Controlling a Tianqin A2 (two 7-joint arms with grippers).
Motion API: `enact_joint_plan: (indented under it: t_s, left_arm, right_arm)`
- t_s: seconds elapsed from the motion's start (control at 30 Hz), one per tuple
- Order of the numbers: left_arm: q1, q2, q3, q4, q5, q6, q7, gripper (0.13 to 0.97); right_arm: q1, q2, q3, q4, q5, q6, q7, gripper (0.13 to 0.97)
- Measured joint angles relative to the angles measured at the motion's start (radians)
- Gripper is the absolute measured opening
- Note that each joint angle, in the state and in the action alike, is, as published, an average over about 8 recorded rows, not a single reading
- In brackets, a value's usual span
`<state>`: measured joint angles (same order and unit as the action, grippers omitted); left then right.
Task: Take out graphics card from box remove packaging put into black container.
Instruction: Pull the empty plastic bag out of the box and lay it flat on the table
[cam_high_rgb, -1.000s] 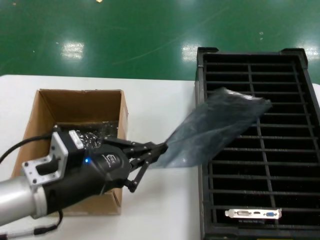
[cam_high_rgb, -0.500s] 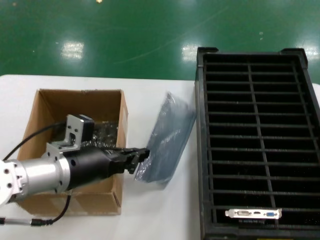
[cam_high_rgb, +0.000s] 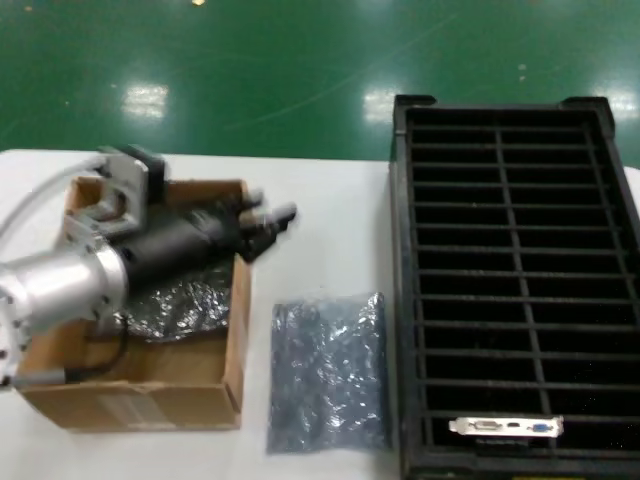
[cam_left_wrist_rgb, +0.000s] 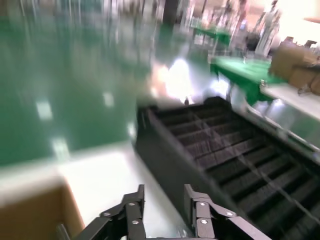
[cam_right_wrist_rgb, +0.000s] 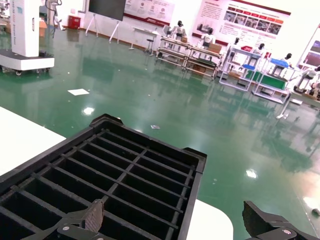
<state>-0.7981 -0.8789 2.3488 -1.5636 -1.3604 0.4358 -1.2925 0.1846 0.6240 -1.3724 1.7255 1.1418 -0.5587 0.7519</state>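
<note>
The graphics card (cam_high_rgb: 505, 428) stands in a near slot of the black container (cam_high_rgb: 400, 300), silver bracket up. The grey-blue packaging (cam_high_rgb: 328, 372) lies flat and empty on the table between the box (cam_high_rgb: 150, 385) and the container. My left gripper (cam_high_rgb: 270, 212) hovers over the box's far right corner, open and empty; in the left wrist view (cam_left_wrist_rgb: 165, 212) its jaws stand apart, facing the container (cam_left_wrist_rgb: 225, 155). My right gripper (cam_right_wrist_rgb: 177, 222) is wide open and empty above the container (cam_right_wrist_rgb: 125, 170); it is out of the head view.
Dark crinkly bagged bundles (cam_high_rgb: 185, 305) lie inside the box under my left arm. White table (cam_high_rgb: 320, 220) shows between box and container. Green floor lies beyond the table's far edge.
My left gripper let go of the packaging, which dropped flat onto the table. The arm swung back and away over the box's far corner.
</note>
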Motion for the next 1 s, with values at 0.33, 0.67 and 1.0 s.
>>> enact_joint_plan:
  t_s: [0.33,0.67,1.0]
  left_arm:
    - [0.346,-0.115,-0.416,-0.265,0.327,-0.234,0.231,0.412]
    - [0.436,-0.072,-0.498,-0.277,0.331,-0.269,0.334,0.643]
    - [0.485,0.018,-0.532,-0.244,0.224,-0.292,0.466,0.83]
  right_arm:
    - [0.0,0.0,0.0,0.0,0.001,0.001,-0.001,0.966]
    - [-0.013,-0.023,-0.016,-0.009,0.048,0.04,-0.054,0.966]
    - [-0.037,-0.065,-0.046,-0.025,0.132,0.112,-0.15,0.966]
